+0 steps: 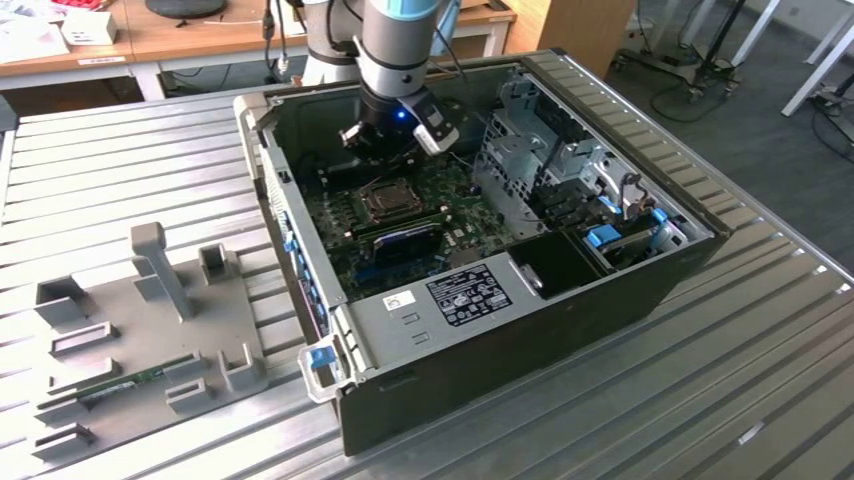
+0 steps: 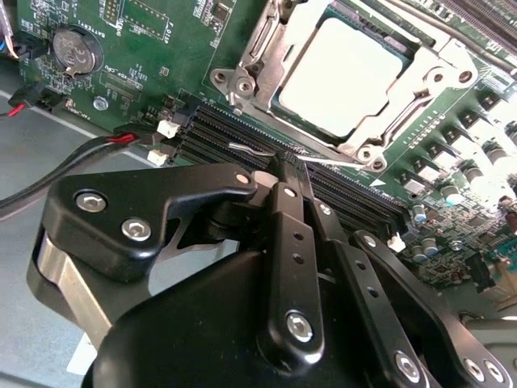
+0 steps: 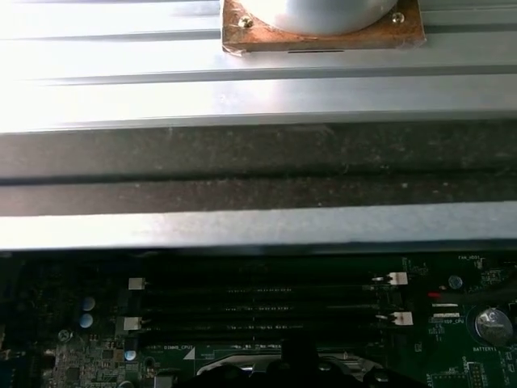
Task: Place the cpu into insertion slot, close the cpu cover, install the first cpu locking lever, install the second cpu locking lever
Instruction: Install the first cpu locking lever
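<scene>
Cpu (image 2: 343,77) just beyond the tool (image 2: 287,164)

Exterior view looks down from afar; both wrist views closely share memory slots (image 2: 230,129).

Silver cpu (image 2: 339,77), seemingly black memory slots (image 3: 258,305)

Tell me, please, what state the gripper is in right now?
Gripper: jaws shut, nothing visibly held.
</scene>
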Robot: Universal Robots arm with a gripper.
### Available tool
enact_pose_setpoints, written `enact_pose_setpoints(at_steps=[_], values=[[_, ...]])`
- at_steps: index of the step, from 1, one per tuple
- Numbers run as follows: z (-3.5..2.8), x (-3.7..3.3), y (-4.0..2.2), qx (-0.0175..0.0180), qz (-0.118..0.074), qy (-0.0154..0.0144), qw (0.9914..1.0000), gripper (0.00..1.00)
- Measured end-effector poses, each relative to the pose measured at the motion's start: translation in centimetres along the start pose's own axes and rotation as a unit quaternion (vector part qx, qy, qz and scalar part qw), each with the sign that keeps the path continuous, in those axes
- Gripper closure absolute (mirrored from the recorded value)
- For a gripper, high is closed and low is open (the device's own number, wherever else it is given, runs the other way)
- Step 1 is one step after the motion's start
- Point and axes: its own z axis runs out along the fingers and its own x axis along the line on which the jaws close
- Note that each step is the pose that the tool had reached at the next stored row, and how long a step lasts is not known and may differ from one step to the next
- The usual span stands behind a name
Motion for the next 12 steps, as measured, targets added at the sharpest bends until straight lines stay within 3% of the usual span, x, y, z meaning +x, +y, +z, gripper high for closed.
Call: enact_pose_setpoints(at_steps=[12], values=[[0.18,-0.02,0.3,0.0009,0.0,0.0001,1.0,0.9]])
